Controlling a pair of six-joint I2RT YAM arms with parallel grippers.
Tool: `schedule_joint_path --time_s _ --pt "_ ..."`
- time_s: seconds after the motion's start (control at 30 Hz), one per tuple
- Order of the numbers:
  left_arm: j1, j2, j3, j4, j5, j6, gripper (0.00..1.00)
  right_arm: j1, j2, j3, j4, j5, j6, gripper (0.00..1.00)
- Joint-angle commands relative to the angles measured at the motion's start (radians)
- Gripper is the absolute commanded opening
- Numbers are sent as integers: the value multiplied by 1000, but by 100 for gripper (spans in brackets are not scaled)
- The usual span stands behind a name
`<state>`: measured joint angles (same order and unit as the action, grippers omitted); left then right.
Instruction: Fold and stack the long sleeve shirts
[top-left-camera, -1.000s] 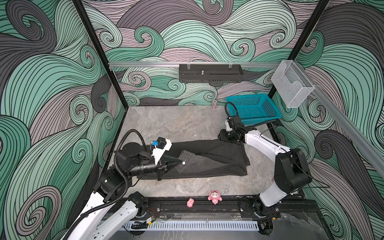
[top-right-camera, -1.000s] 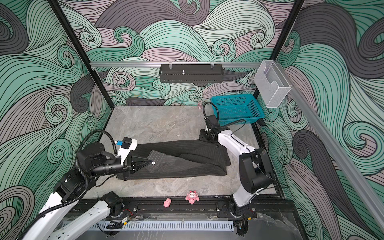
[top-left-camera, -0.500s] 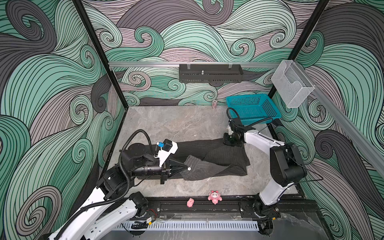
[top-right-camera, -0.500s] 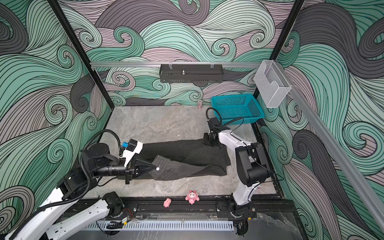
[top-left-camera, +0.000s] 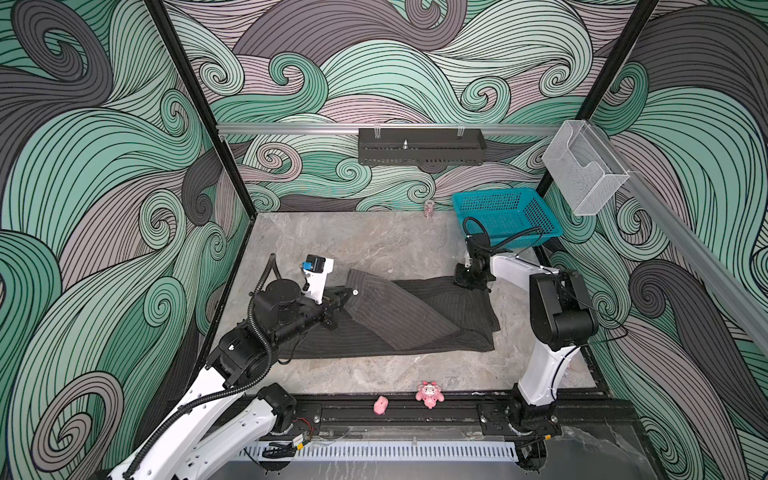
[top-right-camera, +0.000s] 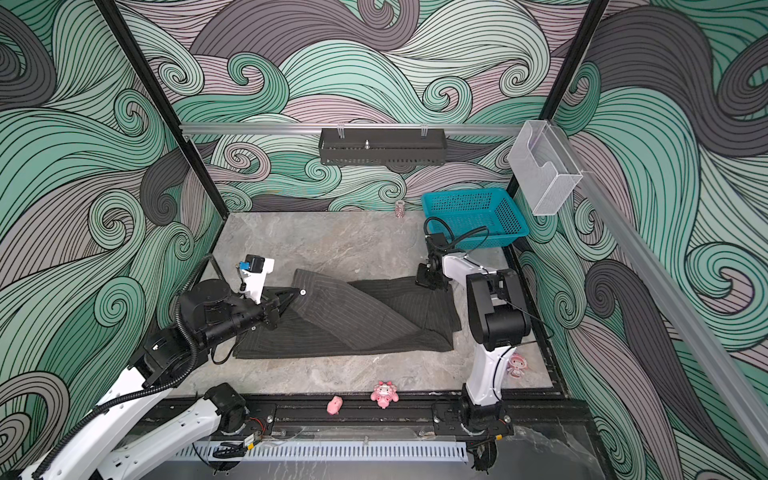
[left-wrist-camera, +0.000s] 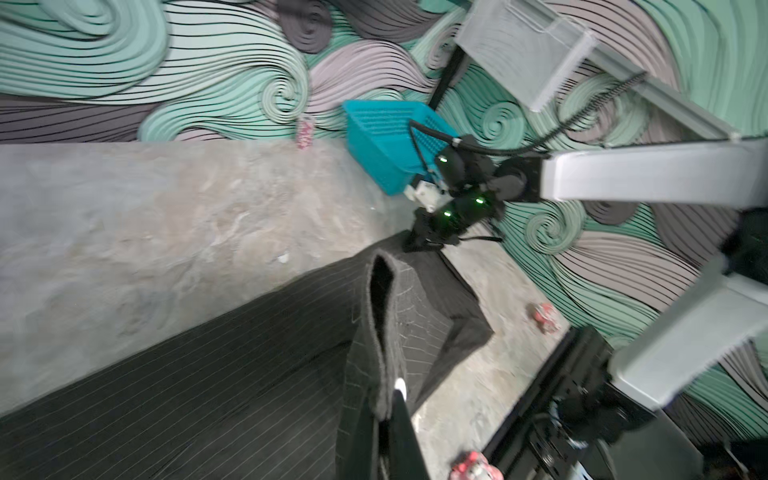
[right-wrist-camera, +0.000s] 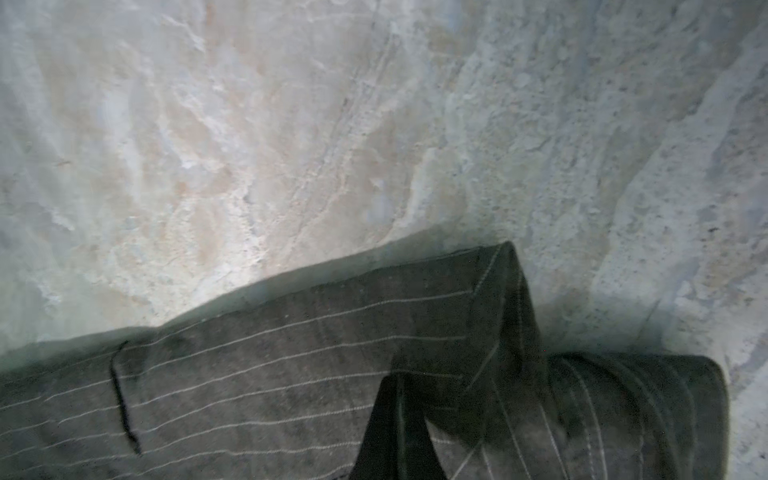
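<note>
You had the shirt (top-left-camera: 415, 320) lying across the tabletop (top-left-camera: 353, 241) in a long band that ran from side to side, nearer the near edge than the far one. It was dark charcoal with thin pale pinstripes.

Your left gripper (top-left-camera: 348, 295) was clenched on an edge of the cloth at the band's far left end and held that edge raised off the table. From there a wide flap sloped down across the shirt toward its near right corner. In both top views it showed as a lighter diagonal panel lying over the layer beneath. In the left wrist view the pinched cloth stood up as a narrow loop just past the fingers (left-wrist-camera: 401, 432).

Your right gripper (top-left-camera: 467, 286) was down at the shirt's far right corner with its jaws closed on the cloth. The right wrist view showed the pinstriped fabric gathered into a small peak right at the fingers (right-wrist-camera: 390, 424), with bare marble beyond it.

A teal basket (top-left-camera: 505, 210) sat at the far right corner of the tabletop, apart from the shirt and just behind your right arm's wrist. Two small pink toys (top-left-camera: 429, 394) sat at the near edge, clear of the cloth.
</note>
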<state>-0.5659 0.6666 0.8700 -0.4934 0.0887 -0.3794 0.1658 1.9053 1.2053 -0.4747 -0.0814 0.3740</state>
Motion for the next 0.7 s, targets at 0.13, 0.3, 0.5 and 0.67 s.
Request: schedule_joint_path --time_s 0.13,0.3,0.5,0.67 --pt "223 0 -90 29 -101 -132 0 -27 65 39 -37 62 -10 1" --pt "324 28 -148 58 -153 -154 0 -26 54 18 -38 75 -12 1" --pt "401 89 -193 105 -182 -169 0 -25 55 27 -56 73 -11 1" --pt "428 120 -209 87 -272 -201 0 -26 61 49 -77 76 -7 1"
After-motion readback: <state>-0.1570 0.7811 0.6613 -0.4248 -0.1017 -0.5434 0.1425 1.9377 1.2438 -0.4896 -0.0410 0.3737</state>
